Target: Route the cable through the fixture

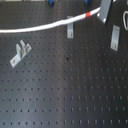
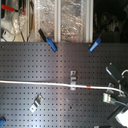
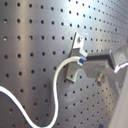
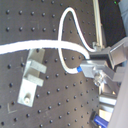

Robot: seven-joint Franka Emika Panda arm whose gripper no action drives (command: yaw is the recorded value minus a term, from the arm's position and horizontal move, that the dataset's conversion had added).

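The white cable (image 1: 45, 25) runs from the first exterior view's left edge to its upper right, with its red-orange band (image 1: 89, 15) near the gripper (image 1: 104, 15). It passes across a metal fixture (image 1: 70, 28); I cannot tell whether it sits in the slot. In the second exterior view the cable (image 2: 35, 83) crosses the board past the fixture (image 2: 73, 80) to the gripper (image 2: 108, 95). In both wrist views the gripper (image 3: 82, 62) (image 4: 84, 67) is shut on the cable end, which loops (image 3: 57, 80) (image 4: 65, 30) beside a fixture (image 3: 76, 50) (image 4: 31, 75).
The black perforated board (image 1: 70, 90) carries two more metal fixtures (image 1: 20, 54) (image 1: 115, 37). In the second exterior view another fixture (image 2: 35, 104) stands at the lower left, and two blue clamps (image 2: 51, 44) (image 2: 96, 45) sit at the board's far edge, with clutter behind.
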